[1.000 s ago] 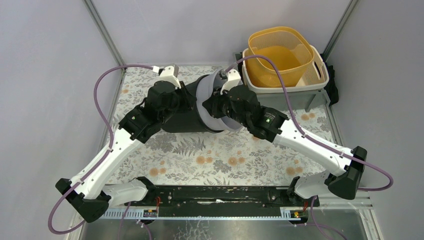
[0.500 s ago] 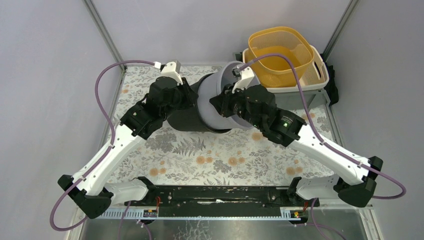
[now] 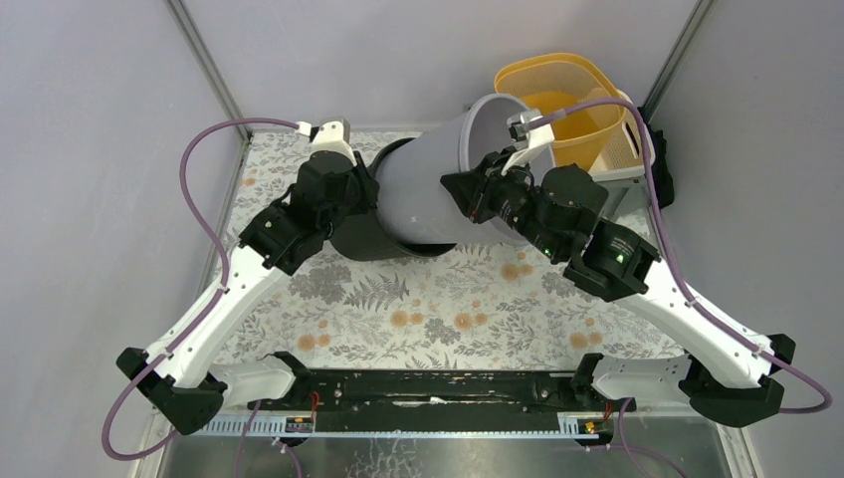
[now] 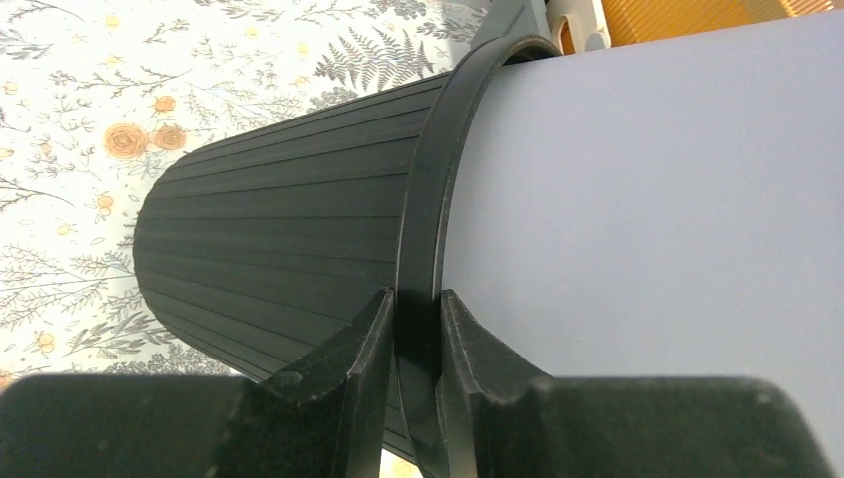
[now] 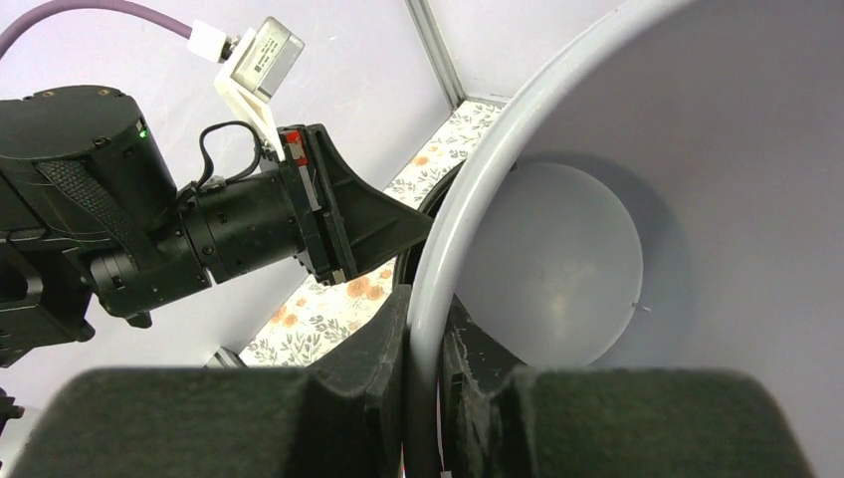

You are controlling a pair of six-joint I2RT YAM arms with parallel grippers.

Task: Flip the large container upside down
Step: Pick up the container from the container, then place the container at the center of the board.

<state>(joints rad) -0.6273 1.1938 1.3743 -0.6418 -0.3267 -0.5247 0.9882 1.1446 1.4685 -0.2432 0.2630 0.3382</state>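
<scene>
One grey container (image 3: 428, 189), one black bin (image 3: 360, 239), probably two stacked baskets (image 3: 542, 78)

I have my left pincer (image 4: 416, 299) astride the rim of the outer container (image 3: 363, 234), which lies on its side on the counter (image 3: 428, 319), left of middle and towards the back. The inner container (image 3: 438, 189) sits partway in it, mouth tilted up to the right. My right pincer (image 5: 426, 299) straddles that mouth's rim, one finger inside and one outside. Behind and to the right, a basket (image 3: 557, 62) sits in a tub (image 3: 638, 149).
</scene>
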